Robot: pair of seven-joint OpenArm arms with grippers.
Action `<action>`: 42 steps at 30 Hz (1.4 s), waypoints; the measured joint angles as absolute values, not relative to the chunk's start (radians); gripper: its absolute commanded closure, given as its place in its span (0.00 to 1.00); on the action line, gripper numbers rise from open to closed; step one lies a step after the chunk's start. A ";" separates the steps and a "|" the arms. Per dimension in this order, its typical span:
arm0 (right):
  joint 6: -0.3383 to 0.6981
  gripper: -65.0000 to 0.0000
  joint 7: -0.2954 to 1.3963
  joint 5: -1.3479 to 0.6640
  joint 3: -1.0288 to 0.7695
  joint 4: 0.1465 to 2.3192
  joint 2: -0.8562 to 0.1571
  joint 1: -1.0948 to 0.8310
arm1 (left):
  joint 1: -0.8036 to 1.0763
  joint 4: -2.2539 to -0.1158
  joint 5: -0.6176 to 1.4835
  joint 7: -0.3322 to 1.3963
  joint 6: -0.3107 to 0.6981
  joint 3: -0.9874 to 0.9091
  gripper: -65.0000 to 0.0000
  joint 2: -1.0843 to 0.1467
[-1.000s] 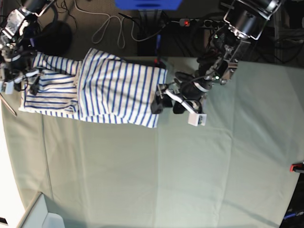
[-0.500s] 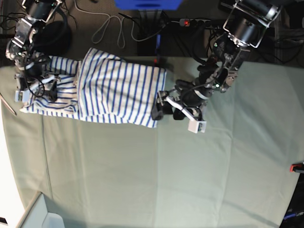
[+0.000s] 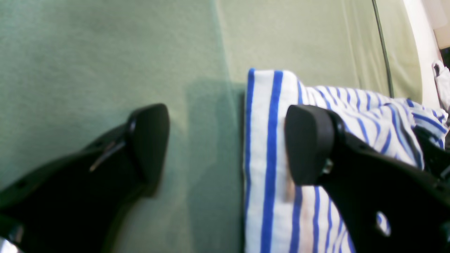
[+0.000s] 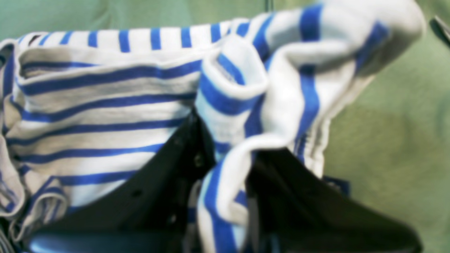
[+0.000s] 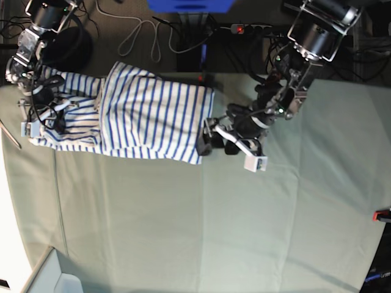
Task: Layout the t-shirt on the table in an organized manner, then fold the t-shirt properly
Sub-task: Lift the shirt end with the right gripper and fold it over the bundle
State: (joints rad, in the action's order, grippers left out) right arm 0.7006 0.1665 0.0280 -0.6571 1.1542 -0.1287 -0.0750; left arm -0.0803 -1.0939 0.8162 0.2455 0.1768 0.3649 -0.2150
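Striped cloth fills most of the right wrist view: the t-shirt (image 4: 105, 105) is bunched there, and a thick fold of it passes down between the two black fingers (image 4: 168, 168) of the right gripper (image 4: 228, 175), which are pressed together on the fabric and pinch it. In the base view this gripper (image 5: 46, 119) is at the far left of the table (image 5: 201, 220), over the crumpled end of the shirt.

The t-shirt (image 5: 140, 113) lies along the upper left part of the table, partly folded over itself, with one long edge near the table's top border. Its straight end points toward the middle of the table.

The left gripper (image 5: 217, 141) is low at this straight end. In the left wrist view its jaws are spread wide: one finger (image 3: 147, 140) is over the bare green cloth (image 3: 88, 52), the other finger (image 3: 309, 144) is over the striped hem (image 3: 263, 140). Whether the fingers touch the surface, I cannot tell. Nothing is between them except the hem edge and table.

A small red clamp (image 5: 382, 214) sits at the right edge of the table.
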 measured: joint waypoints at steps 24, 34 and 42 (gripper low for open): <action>0.700 1.00 0.284 0.192 -0.555 1.299 -0.143 0.092 | -0.047 -1.152 0.812 0.258 0.154 0.166 0.22 -0.205; 0.701 1.00 0.288 0.344 -0.537 1.299 -0.050 0.072 | 0.009 -1.174 0.811 0.258 0.154 0.045 0.22 -0.206; 0.699 1.00 0.294 0.360 -0.538 1.448 -0.036 0.055 | 0.017 -1.177 0.812 0.264 0.155 0.042 0.22 -0.216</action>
State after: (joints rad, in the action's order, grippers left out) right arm 0.6987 0.2939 0.3599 -0.5385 1.4479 -0.0357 0.0547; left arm 0.0166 -1.1767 0.8120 0.2642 0.1547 0.0418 -0.2165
